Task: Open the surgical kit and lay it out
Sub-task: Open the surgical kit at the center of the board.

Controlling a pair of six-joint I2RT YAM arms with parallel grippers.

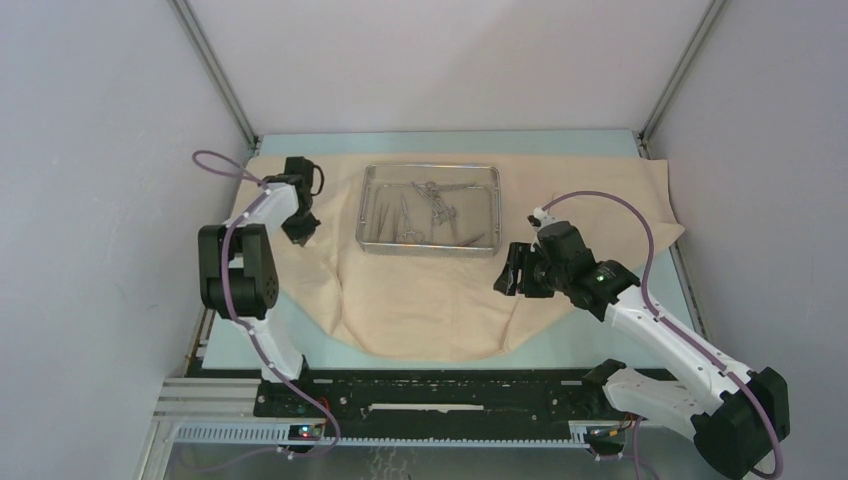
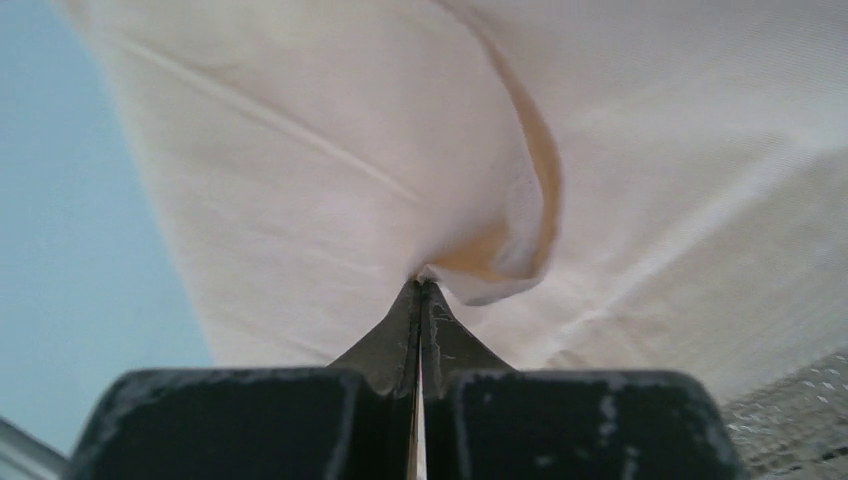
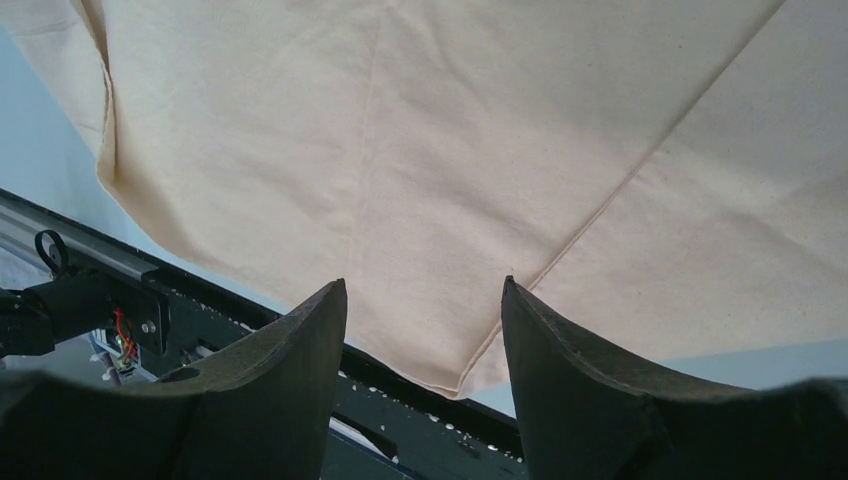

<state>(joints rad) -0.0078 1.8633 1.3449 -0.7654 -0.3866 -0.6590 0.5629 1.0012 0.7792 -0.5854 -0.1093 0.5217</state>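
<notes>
- Cloth (image 1: 430, 300): beige, spread open over the table (image 1: 450, 141); rumpled along its near edge.
- Tray (image 1: 432, 167): rectangular steel, mesh-bottomed; sits on the far middle of the cloth.
- Instruments (image 1: 432, 205): several slim steel pieces (ring handles show on some), lying loose inside the tray.
- Left jaws: pressed together, pinching a raised fold of the cloth, left of the tray.
- Right jaws: spread apart, gripping nothing; they hang over the cloth's near right part, just off the tray's near right corner (the cloth's near edge shows between them).
</notes>
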